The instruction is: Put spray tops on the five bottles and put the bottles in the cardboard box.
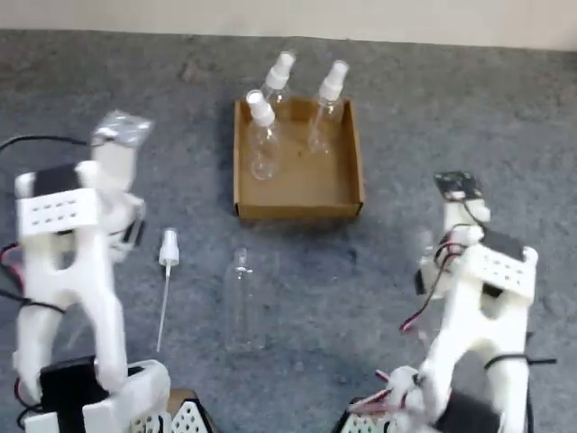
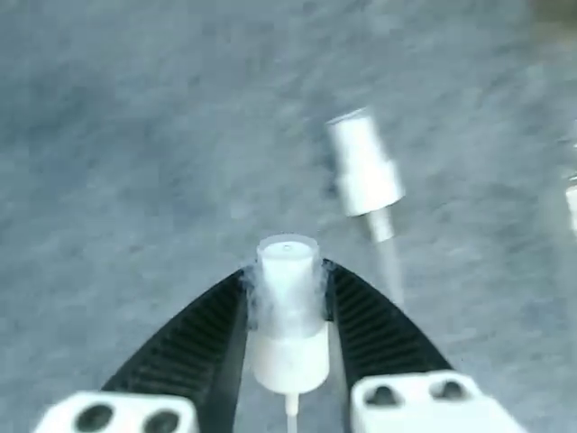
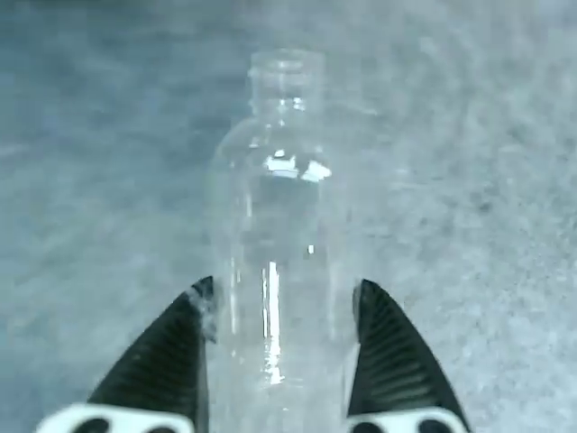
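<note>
surface: grey carpet (image 1: 451,108) | far edge: pale wall strip (image 1: 361,18)

The high camera sits above the near edge, looking down and away over the grey surface (image 1: 406,108), with the cardboard box (image 1: 297,194) far centre. Each wrist camera sits just behind its end effector, aimed along the fingers, close above the surface. The left end effector (image 2: 287,272) frames a held spray top (image 2: 288,298), and the right end effector (image 3: 284,289) a bottle (image 3: 279,198). The high and left wrist views share one loose spray top (image 1: 169,248), lying left of centre (image 2: 363,171).
</note>
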You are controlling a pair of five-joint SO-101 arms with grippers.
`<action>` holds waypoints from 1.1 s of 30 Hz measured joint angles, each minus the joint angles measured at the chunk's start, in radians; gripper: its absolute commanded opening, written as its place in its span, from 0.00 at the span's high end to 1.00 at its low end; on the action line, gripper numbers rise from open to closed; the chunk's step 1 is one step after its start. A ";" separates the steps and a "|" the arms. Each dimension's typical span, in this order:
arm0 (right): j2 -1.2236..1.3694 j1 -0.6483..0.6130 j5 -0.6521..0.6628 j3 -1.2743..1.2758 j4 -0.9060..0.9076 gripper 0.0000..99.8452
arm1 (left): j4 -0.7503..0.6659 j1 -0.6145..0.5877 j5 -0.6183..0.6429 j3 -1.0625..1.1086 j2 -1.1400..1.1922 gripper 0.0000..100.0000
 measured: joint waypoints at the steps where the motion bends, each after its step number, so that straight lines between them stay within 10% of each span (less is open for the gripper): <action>1: 0.064 0.021 0.003 -0.018 -0.034 1.00 | 0.000 0.040 0.029 0.000 0.000 1.00; 13: 0.502 0.118 0.141 -0.327 -0.164 0.99 | -0.012 0.365 0.278 0.055 -0.023 1.00; 26: 0.519 0.097 0.146 -0.341 -0.157 0.99 | -0.129 0.381 0.328 0.377 -0.483 1.00; 33: 0.520 0.089 0.144 -0.341 -0.064 0.82 | -0.172 0.381 0.359 0.450 -0.568 1.00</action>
